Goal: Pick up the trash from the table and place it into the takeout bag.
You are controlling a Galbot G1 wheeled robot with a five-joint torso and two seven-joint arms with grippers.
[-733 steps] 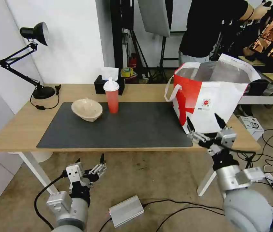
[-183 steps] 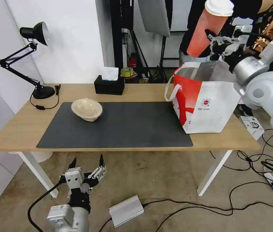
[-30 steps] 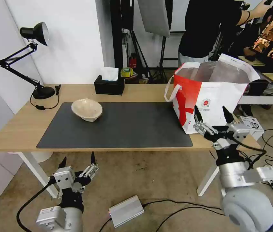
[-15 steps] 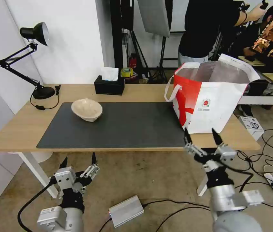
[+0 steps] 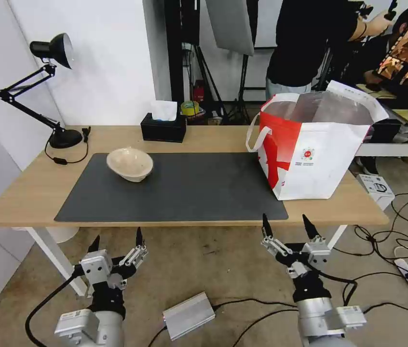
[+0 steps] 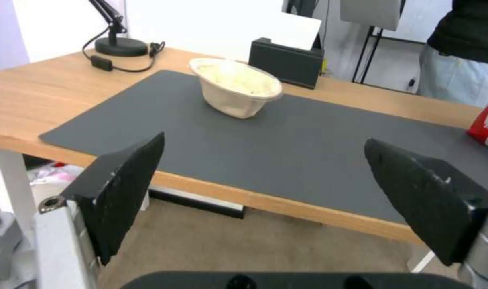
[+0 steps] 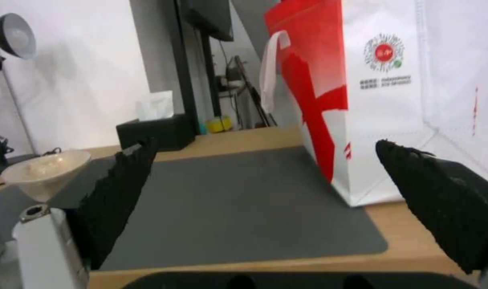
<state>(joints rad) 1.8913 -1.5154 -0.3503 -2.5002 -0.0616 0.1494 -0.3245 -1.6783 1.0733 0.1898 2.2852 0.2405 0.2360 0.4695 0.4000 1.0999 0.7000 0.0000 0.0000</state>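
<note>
Beige paper-pulp bowl point(image 5: 130, 164) sits tilted on the dark grey mat point(image 5: 189, 193), left half of the table point(image 5: 30, 193). Takeout bag point(image 5: 310, 149) stands upright at the mat's right end. Left gripper point(image 5: 115, 246) and right gripper point(image 5: 288, 230) hover just off the front edge, higher than the table top, jaws spread, both empty.

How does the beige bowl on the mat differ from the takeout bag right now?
The beige bowl is small, low and round, tilted on the grey mat; the takeout bag is tall, boxy and upright. The beige bowl is plain; the takeout bag is white with a red panel and a logo. Both stand on the table, untouched.
</note>
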